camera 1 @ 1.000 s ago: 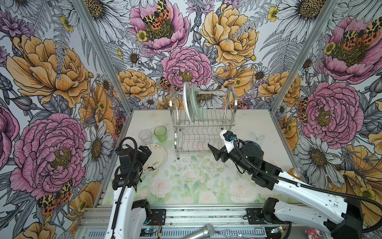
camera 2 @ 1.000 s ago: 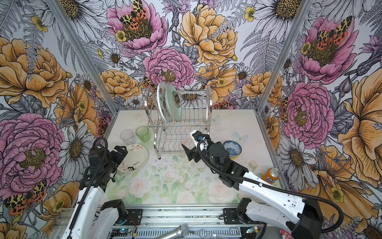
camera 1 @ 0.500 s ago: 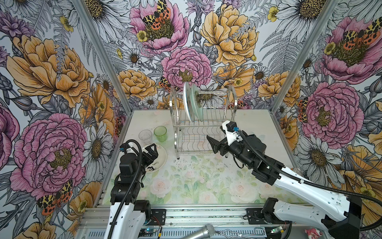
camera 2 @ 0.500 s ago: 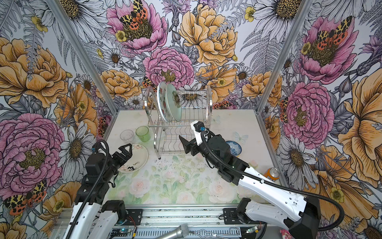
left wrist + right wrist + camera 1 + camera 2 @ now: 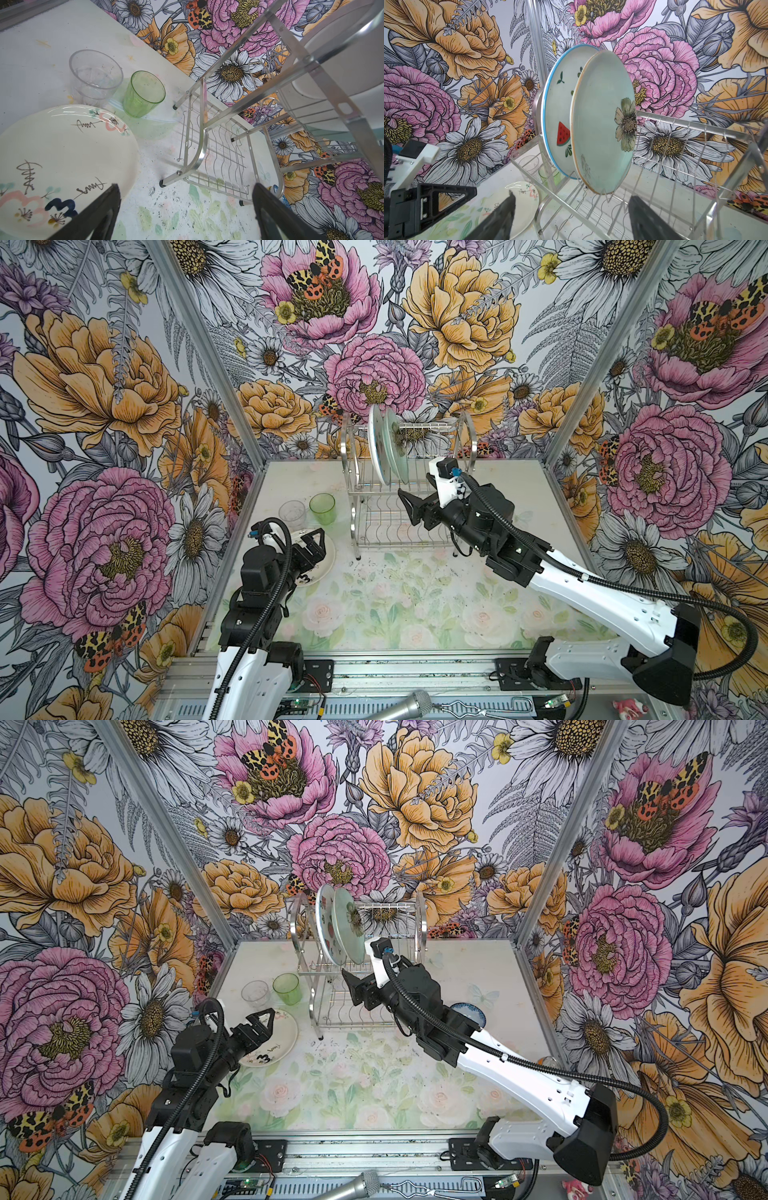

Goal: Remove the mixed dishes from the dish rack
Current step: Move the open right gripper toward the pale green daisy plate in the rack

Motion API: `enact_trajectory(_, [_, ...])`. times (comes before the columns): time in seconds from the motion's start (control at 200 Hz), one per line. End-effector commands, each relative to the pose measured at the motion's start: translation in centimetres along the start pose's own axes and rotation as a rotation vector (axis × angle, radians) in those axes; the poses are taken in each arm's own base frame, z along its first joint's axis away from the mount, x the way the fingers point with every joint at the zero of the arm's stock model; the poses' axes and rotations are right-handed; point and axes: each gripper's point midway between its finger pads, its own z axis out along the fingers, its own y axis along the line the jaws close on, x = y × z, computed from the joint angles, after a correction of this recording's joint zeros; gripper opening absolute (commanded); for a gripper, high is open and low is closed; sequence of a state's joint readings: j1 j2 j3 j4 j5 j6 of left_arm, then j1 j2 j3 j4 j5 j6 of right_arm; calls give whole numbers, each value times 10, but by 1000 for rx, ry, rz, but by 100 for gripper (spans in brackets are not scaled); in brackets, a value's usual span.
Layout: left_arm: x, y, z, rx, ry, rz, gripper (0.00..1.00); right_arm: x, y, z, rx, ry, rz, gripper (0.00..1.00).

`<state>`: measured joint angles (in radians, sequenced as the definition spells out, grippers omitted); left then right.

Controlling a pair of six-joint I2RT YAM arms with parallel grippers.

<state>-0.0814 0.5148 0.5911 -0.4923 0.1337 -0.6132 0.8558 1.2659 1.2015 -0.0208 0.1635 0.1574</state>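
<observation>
**A:** Where are the plates?

**B:** The watermelon plate [image 5: 558, 116] and the pale green plate [image 5: 600, 124] stand upright, side by side, in the upper tier of the dish rack [image 5: 348, 456].

**A:** And the right tool [image 5: 571, 199]?

**B:** It is spread wide and empty, in front of the rack and just below the green plate.

**A:** What's around?

**B:** The left tool [image 5: 186, 187] is also wide and empty, over the edge of the cream plate [image 5: 68, 145]. The clear glass [image 5: 95, 76] and green tumbler [image 5: 143, 93] stand beside the rack's leg. A blue-and-white bowl [image 5: 467, 1013] sits on the counter [image 5: 415, 593], behind the right arm.

Blue-and-white bowl [image 5: 471, 1013] mostly behind right arm [image 5: 498, 1052], cream painted round plate [image 5: 62, 149] cut by picture edge, watermelon-print white plate [image 5: 560, 108] half covered by pale green plate [image 5: 600, 128]
</observation>
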Motion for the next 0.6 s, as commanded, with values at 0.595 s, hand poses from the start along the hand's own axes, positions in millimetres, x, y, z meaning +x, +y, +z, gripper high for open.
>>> enact_trajectory(0.595, [-21, -31, 10, 63, -23, 36, 99, -23, -22, 52, 172, -16, -62, 82])
